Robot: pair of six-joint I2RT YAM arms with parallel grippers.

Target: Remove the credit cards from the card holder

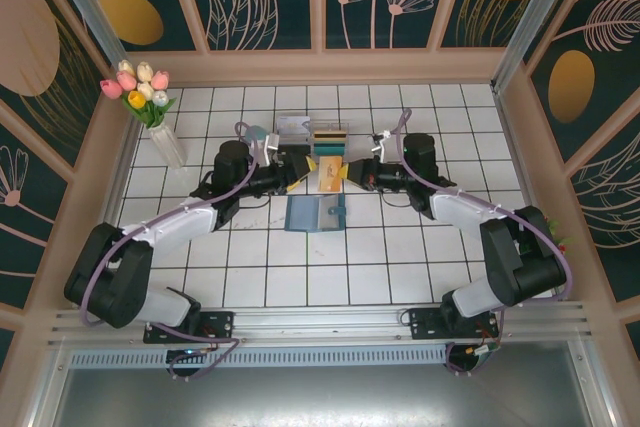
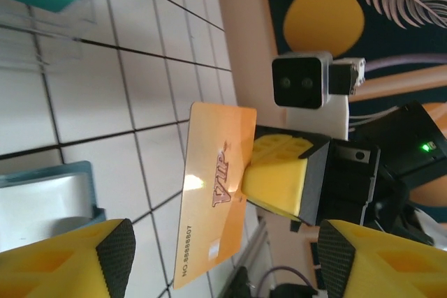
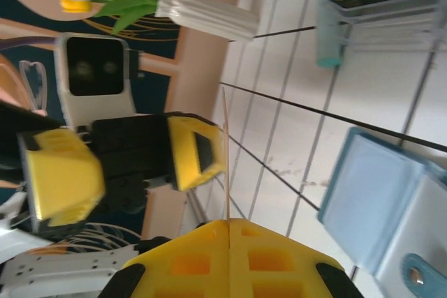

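The top camera looks down on the whole white tiled tabletop point(image 1: 250, 267); the wrist cameras face each other closely, sharing a thin orange plastic card point(image 2: 206, 172).

Orange credit card point(image 2: 213, 193) with embossed VIP lettering; card holder point(image 1: 315, 214) blue-grey inside, teal-edged; table point(image 1: 400, 267) white-tiled, dark grout.

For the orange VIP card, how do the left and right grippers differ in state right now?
The left gripper has its jaws spread wide, while the right gripper has its jaws shut. The right gripper pinches the orange card by one edge. The left gripper holds nothing, and its fingers are not closed on the card. Both have yellow fingers and face each other above the tiles, beyond the open card holder.
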